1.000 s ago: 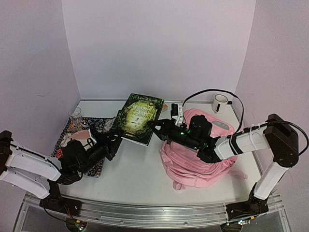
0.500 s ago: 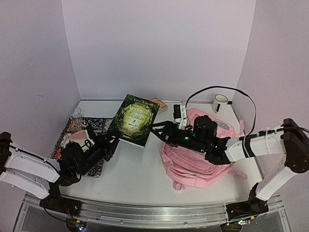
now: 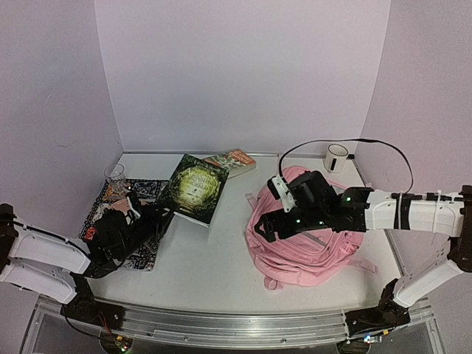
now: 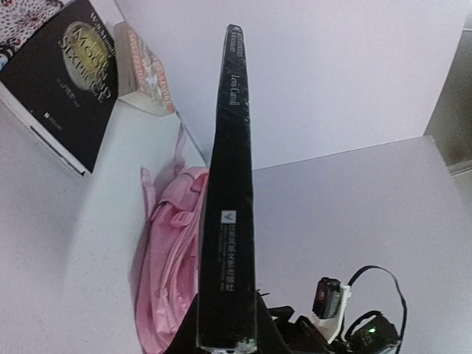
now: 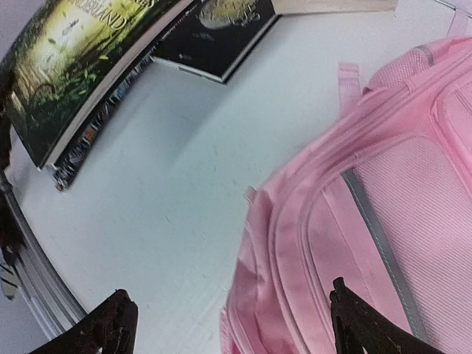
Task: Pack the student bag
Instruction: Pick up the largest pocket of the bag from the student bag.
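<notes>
One student bag (image 3: 310,247) is lying slumped on the right half of the surface (image 3: 214,273), and nothing appears packed yet. The right gripper (image 5: 236,324) is hovering above the bag's left edge, jaws spread and empty. The left gripper (image 4: 227,343) is pinching the green book (image 3: 193,188), tilting it up near an orange book (image 3: 234,160). Opening the bag and loading the books is looking like the remaining work.

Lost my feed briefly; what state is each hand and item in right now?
Backpack: lying on the table.
Green book: gripped, tilted.
Left hand: shut on the green book.
Right hand: open, empty, over the backpack.
Mug: upright.
Glass: upright.
</notes>
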You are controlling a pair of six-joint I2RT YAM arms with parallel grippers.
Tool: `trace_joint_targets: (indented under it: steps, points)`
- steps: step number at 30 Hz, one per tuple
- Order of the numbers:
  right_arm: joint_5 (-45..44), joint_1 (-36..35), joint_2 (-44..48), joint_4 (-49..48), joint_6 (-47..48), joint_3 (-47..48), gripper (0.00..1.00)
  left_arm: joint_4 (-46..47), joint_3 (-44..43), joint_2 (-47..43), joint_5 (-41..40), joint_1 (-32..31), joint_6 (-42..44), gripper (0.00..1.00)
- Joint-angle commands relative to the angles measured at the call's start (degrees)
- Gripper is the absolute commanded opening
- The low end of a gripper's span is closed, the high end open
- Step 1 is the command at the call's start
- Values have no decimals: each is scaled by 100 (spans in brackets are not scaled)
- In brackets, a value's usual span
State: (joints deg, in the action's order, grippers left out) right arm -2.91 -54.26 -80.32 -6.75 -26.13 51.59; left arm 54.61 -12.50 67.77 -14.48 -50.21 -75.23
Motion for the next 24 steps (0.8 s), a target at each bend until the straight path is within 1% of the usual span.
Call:
trace_joint_targets:
  steps: [1, 4, 6, 10, 12, 18, 24]
  points:
    - [-158, -25, -188, 1919, 930, 561, 89, -239, -427, -285, 603, 209, 70, 0]
    - [-362, -220, -572, 2582, 1176, 833, 89, -776, -522, -383, 866, 472, 98, 0]
    - [-514, -333, -793, 2888, 1271, 946, 88, -917, -521, -452, 988, 555, 133, 0]
    - [-598, -383, -1049, 3248, 1410, 1034, 86, -1420, -687, -628, 1126, 612, 351, 0]
    - [-736, -385, -1130, 3404, 1448, 1066, 84, -1528, -710, -690, 1195, 650, 396, 0]
    - [-988, -389, -1342, 3565, 1481, 1132, 79, -1656, -712, -677, 1395, 750, 414, 0]
    - [-1144, -408, -1727, 3536, 1489, 1151, 77, -1667, -793, -501, 1660, 771, 390, 0]
